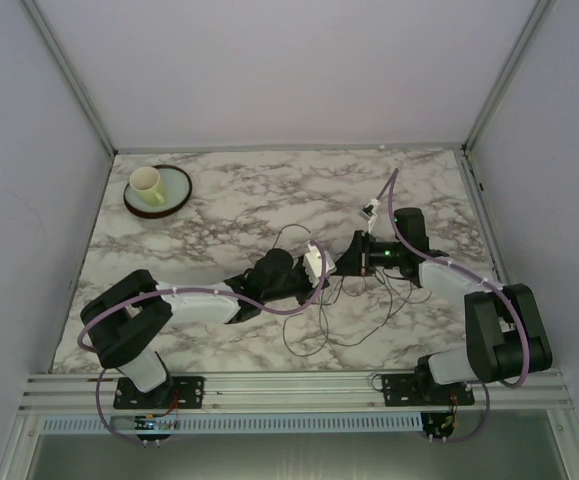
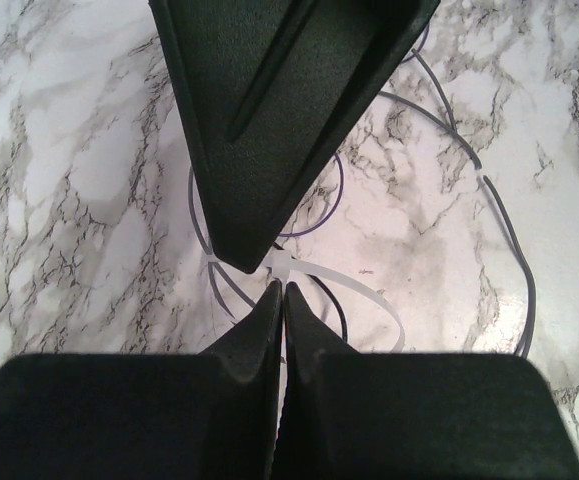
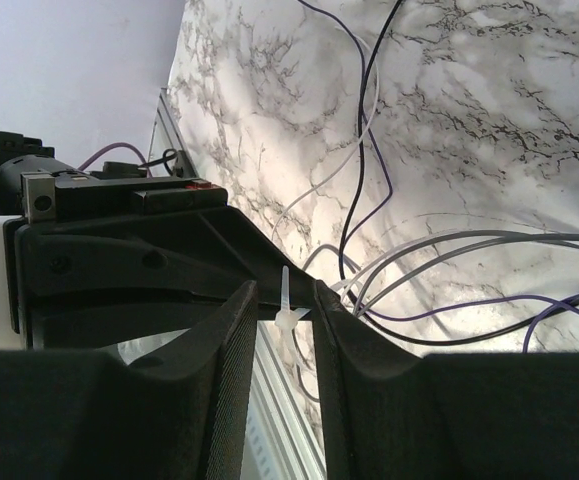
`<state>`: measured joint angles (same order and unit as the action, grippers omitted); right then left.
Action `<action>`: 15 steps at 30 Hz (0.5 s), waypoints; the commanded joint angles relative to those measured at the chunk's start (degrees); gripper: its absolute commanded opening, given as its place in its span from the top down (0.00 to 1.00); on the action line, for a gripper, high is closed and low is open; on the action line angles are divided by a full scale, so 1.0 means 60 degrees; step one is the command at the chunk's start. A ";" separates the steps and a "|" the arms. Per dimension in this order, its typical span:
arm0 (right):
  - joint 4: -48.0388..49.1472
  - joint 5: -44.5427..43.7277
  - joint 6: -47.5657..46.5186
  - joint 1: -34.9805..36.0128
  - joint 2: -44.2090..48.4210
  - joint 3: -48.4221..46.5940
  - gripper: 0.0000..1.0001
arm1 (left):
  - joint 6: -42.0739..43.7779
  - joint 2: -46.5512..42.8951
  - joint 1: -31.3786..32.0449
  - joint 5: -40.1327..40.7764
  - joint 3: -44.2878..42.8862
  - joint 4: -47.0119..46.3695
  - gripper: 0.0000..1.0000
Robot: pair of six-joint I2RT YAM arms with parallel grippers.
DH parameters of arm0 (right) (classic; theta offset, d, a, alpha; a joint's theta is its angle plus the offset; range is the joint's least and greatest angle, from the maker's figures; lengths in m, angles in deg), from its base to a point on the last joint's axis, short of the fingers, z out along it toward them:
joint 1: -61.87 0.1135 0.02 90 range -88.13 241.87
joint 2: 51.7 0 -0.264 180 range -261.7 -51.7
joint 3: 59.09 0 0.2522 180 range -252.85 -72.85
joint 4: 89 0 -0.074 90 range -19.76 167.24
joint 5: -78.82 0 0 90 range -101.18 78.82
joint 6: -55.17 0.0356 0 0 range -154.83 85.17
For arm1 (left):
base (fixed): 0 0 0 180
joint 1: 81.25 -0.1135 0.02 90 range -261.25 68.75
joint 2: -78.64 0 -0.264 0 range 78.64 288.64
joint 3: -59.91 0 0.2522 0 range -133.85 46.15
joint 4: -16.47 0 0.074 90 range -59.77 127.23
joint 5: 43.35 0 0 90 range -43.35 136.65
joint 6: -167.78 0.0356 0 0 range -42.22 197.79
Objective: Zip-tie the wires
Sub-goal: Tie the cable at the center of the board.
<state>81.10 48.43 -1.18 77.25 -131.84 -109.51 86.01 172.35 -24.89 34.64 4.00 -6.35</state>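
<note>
Overhead first: left gripper (image 1: 327, 272) and right gripper (image 1: 347, 262) tip to tip just right of the middle of the table (image 1: 219, 215), left arm laid in from 8 o'clock, right arm from 3 o'clock. Directly beneath the meeting point, wires (image 1: 354, 292) in loose dark loops, spilling toward 6 and 4 o'clock, equally near to both arms. Too small here to read either set of jaws. Far off at 10 o'clock, a cup (image 1: 146, 181) on a plate (image 1: 181, 190), well apart from the work. Left wrist next: own fingers pressed together to a hairline, the head of a white zip tie (image 2: 283, 268) touching their tips at 12 o'clock, so judged pinched there and not merely beside. Tail of the tie lying flat toward 4 o'clock. Dark wedge of the right gripper hanging in from 12 o'clock, tip just beside the head. Thin wire loops around and behind the head; unclear whether enclosed by the tie. Right wrist last: own jaws parted only narrowly, a white strip of the tie standing in the gap, long axis 12 to 6, light on both sides, so not judged clamped. Wires fanning off toward 3 o'clock, close beside the right-hand finger. Likely step in hand: cinching, calling for a close on that upright strip and a pull along its axis, head anchored by the left.
</note>
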 commanded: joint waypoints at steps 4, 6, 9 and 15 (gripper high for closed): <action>0.0046 0.0252 -0.0130 0.0193 -0.0141 -0.0344 0.77 | -0.0031 0.0036 -0.0018 -0.0230 -0.0182 -0.0371 1.00; 0.0045 0.0273 -0.0131 0.0227 -0.0185 -0.0362 0.77 | -0.0038 0.0053 -0.0016 -0.0232 -0.0172 -0.0367 1.00; 0.0046 0.0274 -0.0146 0.0252 -0.0219 -0.0365 0.80 | -0.0039 0.0055 -0.0018 -0.0225 -0.0171 -0.0381 1.00; 0.0046 0.0332 -0.0158 0.0298 -0.0283 -0.0407 0.95 | -0.0031 0.0081 -0.0018 -0.0225 -0.0194 -0.0364 1.00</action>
<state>81.01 49.02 -1.27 78.50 -132.91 -109.51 85.84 172.35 -24.89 34.64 4.00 -6.35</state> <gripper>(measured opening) 0.106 0.005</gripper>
